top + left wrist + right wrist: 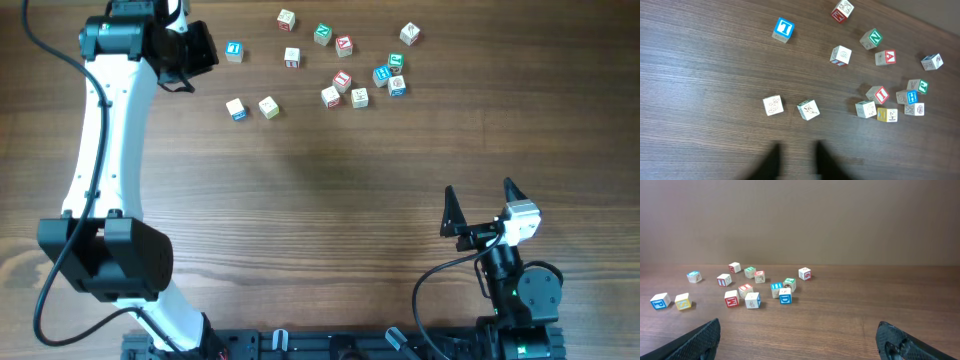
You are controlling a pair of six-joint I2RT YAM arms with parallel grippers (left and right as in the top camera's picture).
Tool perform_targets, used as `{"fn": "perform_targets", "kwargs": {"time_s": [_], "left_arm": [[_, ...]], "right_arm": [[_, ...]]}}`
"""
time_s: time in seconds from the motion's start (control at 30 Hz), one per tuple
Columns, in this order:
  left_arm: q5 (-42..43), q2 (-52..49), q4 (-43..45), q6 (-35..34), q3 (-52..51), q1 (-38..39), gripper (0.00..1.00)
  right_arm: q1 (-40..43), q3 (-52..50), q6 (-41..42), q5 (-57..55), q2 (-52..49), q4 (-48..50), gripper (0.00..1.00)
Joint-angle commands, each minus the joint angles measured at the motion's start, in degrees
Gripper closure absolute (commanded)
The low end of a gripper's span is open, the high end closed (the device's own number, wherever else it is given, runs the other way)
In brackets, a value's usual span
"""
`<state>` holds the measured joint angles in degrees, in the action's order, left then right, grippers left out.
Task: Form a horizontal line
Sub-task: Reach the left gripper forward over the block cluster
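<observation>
No straight row of touching cubes shows in any view; the small letter cubes lie scattered. Two pale cubes (236, 109) (268, 107) lie side by side but apart; they also show in the left wrist view (773, 105) (808, 110). A blue T cube (233, 51) lies alone, also in the left wrist view (783, 29). A loose cluster (360, 80) with red, green and blue faces lies at the far middle, also in the right wrist view (752, 299). My left gripper (208, 55) (797, 157) hovers left of the T cube, nearly closed and empty. My right gripper (479, 188) (800, 340) is wide open and empty, far from the cubes.
The left arm (105, 130) stretches along the table's left side. The right arm's base (520, 290) sits at the near right. A plain wall (800, 220) stands behind the table's far edge.
</observation>
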<state>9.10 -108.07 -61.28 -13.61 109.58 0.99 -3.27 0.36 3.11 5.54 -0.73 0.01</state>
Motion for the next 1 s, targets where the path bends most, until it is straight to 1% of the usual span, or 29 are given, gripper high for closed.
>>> {"fn": "perform_targets", "kwargs": {"time_s": [0.0,0.03,0.17,0.3,0.43,0.57,0.67,0.8,0.97], "left_arm": [[0.90,-2.95,0.20,-1.22,-2.27,2.71,0.96],[0.79,-4.07,0.17,-1.22,-3.34,3.98,0.96],[-4.92,-8.79,0.81,-2.08,-5.40,8.50,0.96],[-5.35,-15.76,1.81,-2.32,-5.55,11.87,0.96],[-6.45,-18.38,0.50,-3.89,-5.55,12.70,0.96],[-8.98,-19.26,0.74,-4.92,-6.64,12.90,0.96],[-8.98,-19.34,5.95,-5.35,-9.51,12.90,0.96],[-9.25,-19.37,10.29,-6.38,-12.00,12.90,0.96],[-9.22,-19.47,10.95,-6.38,-12.46,12.90,0.96]], "right_arm": [[0.24,-0.07,-0.52,0.72,0.46,0.35,0.00],[0.24,-0.07,-0.52,0.72,0.46,0.35,0.00],[0.24,-0.07,-0.50,0.72,0.46,0.35,0.00],[0.24,-0.07,-0.52,0.72,0.46,0.35,0.00],[0.24,-0.07,-0.52,0.72,0.46,0.35,0.00],[0.22,-0.07,-0.52,0.72,0.46,0.35,0.00],[0.22,-0.07,-0.52,0.72,0.46,0.35,0.00],[0.24,-0.07,-0.52,0.72,0.46,0.35,0.01],[0.24,-0.07,-0.55,0.72,0.46,0.35,0.00]]}}
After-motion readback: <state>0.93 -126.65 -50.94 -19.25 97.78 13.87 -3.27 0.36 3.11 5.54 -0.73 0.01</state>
